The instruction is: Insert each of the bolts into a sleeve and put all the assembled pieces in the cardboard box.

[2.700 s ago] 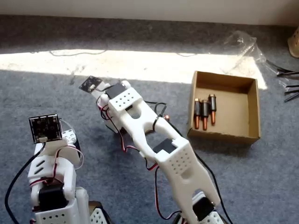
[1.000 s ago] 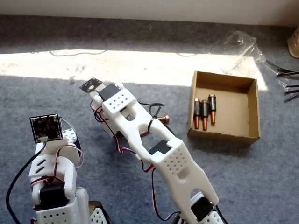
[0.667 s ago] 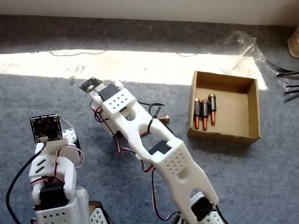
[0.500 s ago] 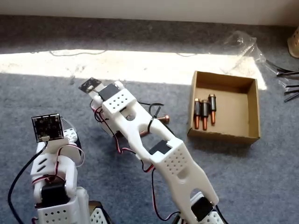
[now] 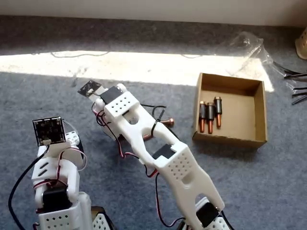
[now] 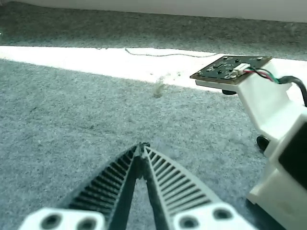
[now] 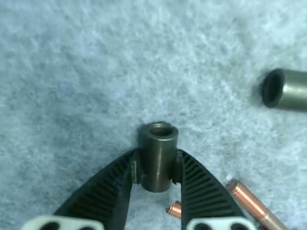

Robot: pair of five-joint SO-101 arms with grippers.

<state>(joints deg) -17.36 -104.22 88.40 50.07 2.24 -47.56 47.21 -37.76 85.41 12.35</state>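
Note:
My right gripper [image 7: 157, 161] is part open around a dark sleeve [image 7: 158, 140], which stands open end up just above the grey carpet. A second sleeve [image 7: 284, 89] lies on its side nearby. A copper bolt [image 7: 250, 203] lies close to the fingers, and another bolt tip [image 7: 173, 209] peeks out between them. In the high view a copper bolt [image 5: 166, 122] lies beside the right arm [image 5: 144, 134]. The cardboard box [image 5: 256, 117] holds three assembled pieces [image 5: 210, 115]. My left gripper [image 6: 142, 147] is shut and holds nothing, low over the carpet near the right arm's wrist camera board [image 6: 232, 70].
A crumpled clear plastic bag [image 5: 247, 45] lies beyond the box, and black cable ties [image 5: 295, 88] lie at the right edge. A sunlit strip [image 5: 144, 67] crosses the carpet. The left arm [image 5: 55, 182] stands at the lower left, close beside the right arm.
The right arm has swung a little to the left, uncovering the copper bolt beside it. Its wrist camera board has shifted left. The left arm's wrist nudged slightly.

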